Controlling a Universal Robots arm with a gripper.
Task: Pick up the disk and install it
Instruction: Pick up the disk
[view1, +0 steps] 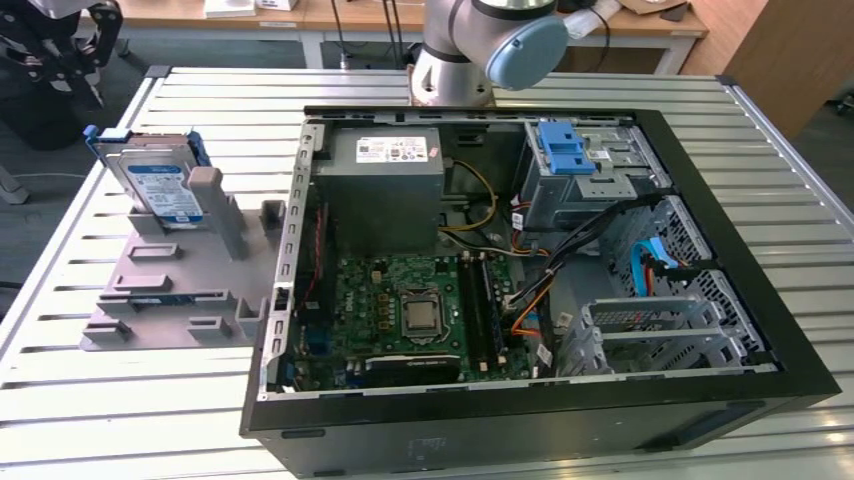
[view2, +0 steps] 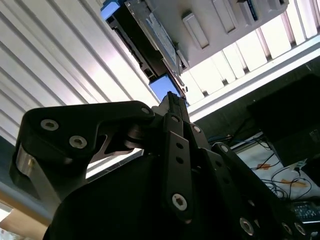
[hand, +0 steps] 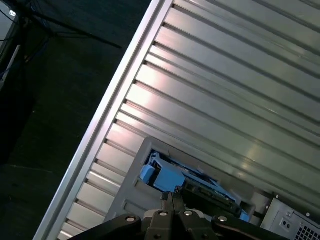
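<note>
Status: pick-up not yet made.

The disk (view1: 160, 185) stands on edge in a grey holder (view1: 167, 290) on the slatted desk (view1: 561, 85). It is at the exterior view's left, beside the open computer case (view1: 534, 425) and outside it.

In both wrist views the hand (hand: 172, 196) (view2: 172, 102) has its fingers together with nothing between them. It hangs above the desk, and the first wrist view shows the disk's blue bracket end beyond the fingertips, apart from them. No contact is seen.

Inside the case, the grey drive cage (view1: 587, 185) with its blue latch sits toward the exterior view's right. Whether its bay is free cannot be told.

Judgement: the task is at its start. Grasp, transfer and installation are all outstanding.
</note>
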